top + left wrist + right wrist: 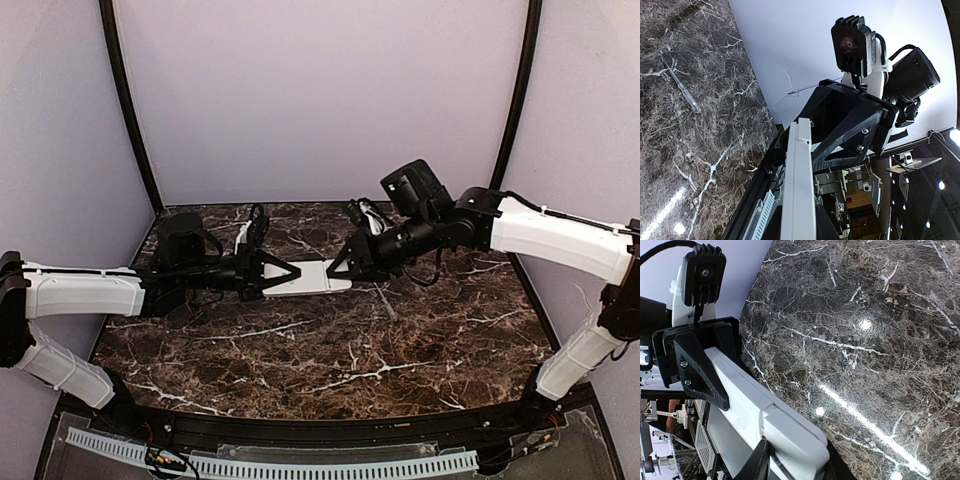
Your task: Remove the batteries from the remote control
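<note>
The remote control [318,277] is a slim white bar held level above the marble table between my two grippers. My left gripper [287,275] is shut on its left end and my right gripper [342,268] is shut on its right end. In the left wrist view the remote [799,190] shows edge-on, running away from my left gripper [800,222] to the right gripper's black fingers [850,130]. In the right wrist view the remote's smooth side [760,410] shows with a seam across it, my right gripper [795,465] clamped on the near end. No batteries show.
A thin clear pen-like tool [385,300] lies on the table right of centre; it also shows in the left wrist view [682,90]. The black round parts [183,235] and cables [370,215] belong to my arms. Lilac walls close in the table [330,370].
</note>
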Controlling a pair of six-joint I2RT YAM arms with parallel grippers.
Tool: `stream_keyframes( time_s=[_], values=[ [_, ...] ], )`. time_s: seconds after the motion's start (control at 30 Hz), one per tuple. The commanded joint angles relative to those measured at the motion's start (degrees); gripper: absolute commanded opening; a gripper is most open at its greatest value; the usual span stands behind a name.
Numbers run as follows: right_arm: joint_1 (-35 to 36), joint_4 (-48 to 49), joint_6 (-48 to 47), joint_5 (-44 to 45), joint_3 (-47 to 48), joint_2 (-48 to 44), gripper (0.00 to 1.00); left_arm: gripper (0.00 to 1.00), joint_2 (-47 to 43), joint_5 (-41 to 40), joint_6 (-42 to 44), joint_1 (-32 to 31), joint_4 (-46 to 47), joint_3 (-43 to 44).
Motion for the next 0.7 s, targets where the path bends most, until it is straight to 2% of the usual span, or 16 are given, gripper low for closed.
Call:
stream_keyframes(
  time_s=[0.0,0.33,0.67],
  values=[
    [0.0,-3.9,-1.6,3.7,-1.0,-1.3,0.23,0.0,-1.4,0.7,0.0,0.1,1.9,-0.1],
    [-0.1,-4.0,-2.0,3.5,-0.3,-3.1,0.19,0.0,-2.6,0.3,1.1,0.1,0.2,-0.2],
    [-0.6,0.5,-1.8,0.7,-4.5,-6.0,0.08,0.0,-2.5,0.4,0.5,0.1,0.4,0.2]
  ],
)
